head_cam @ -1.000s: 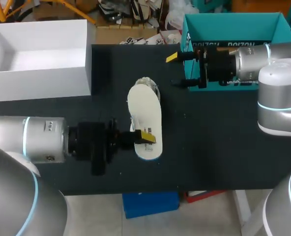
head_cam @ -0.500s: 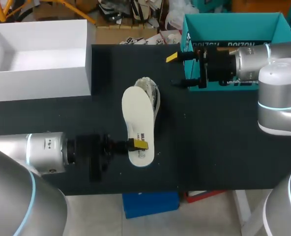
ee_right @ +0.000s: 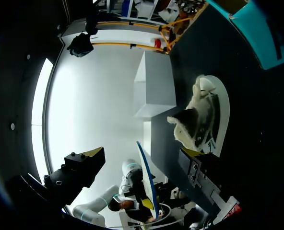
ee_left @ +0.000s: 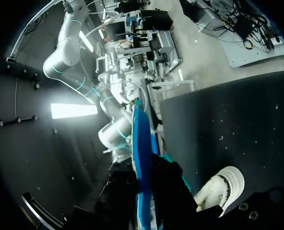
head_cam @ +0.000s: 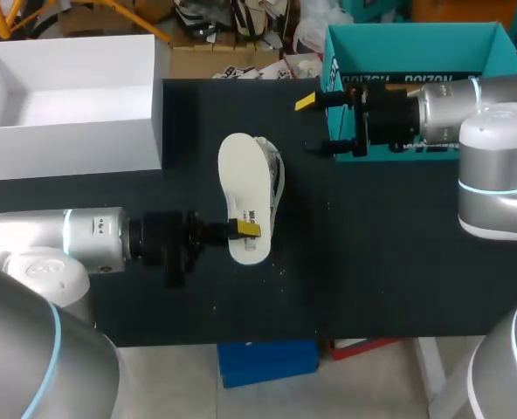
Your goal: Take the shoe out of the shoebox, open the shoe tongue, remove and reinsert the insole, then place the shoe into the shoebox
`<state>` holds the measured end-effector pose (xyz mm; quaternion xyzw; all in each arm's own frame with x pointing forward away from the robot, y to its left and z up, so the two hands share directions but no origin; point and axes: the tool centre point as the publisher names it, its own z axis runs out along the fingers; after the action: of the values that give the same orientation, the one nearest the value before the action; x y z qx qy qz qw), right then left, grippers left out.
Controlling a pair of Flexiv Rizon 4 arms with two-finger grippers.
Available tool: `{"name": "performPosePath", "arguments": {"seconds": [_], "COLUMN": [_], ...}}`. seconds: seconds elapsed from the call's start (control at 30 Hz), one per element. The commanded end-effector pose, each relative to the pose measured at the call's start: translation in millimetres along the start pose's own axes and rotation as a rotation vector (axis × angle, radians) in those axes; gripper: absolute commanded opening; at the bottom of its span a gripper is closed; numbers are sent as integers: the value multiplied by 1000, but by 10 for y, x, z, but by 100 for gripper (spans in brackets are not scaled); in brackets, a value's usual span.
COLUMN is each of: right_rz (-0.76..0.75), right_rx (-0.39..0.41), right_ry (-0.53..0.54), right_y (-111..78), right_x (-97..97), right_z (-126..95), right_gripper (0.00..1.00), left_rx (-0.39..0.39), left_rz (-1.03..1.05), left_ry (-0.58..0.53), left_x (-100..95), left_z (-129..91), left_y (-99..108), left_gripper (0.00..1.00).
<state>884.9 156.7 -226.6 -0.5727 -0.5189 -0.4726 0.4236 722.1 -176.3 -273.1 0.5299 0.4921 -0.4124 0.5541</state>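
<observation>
Since a second ago the left gripper (head_cam: 244, 229) has carried the insole (head_cam: 244, 183) away from the table's (head_cam: 372, 262) near edge, so it now hangs flat over the shoe (head_cam: 277, 175); its fingers are clamped on the insole's heel end; in the left wrist view the insole (ee_left: 142, 153) stands edge-on between them, blue underneath; the shoe rests on the table, showing only along the insole's right side; the right gripper (head_cam: 315, 124) hovers well right of the shoe, fingers spread wide, empty; the teal box (head_cam: 407, 28) sits beyond it; the white box (head_cam: 66, 52) sits left of the shoe.
</observation>
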Motion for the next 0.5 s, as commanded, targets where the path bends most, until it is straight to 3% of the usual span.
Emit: {"name": "performPosePath", "arguments": {"seconds": [0.03,0.5], "right_rz": [0,0], "right_rx": [-4,-4], "right_ry": [0,0], "right_y": [-4,-4], "right_x": [-6,-6], "right_z": [20,20], "right_gripper": [100,100], "left_rx": [23,13], "left_rz": [5,41], "left_ry": [-17,-26], "left_x": [136,96], "left_z": [177,356], "left_y": [327,888], "left_gripper": [0,0]}}
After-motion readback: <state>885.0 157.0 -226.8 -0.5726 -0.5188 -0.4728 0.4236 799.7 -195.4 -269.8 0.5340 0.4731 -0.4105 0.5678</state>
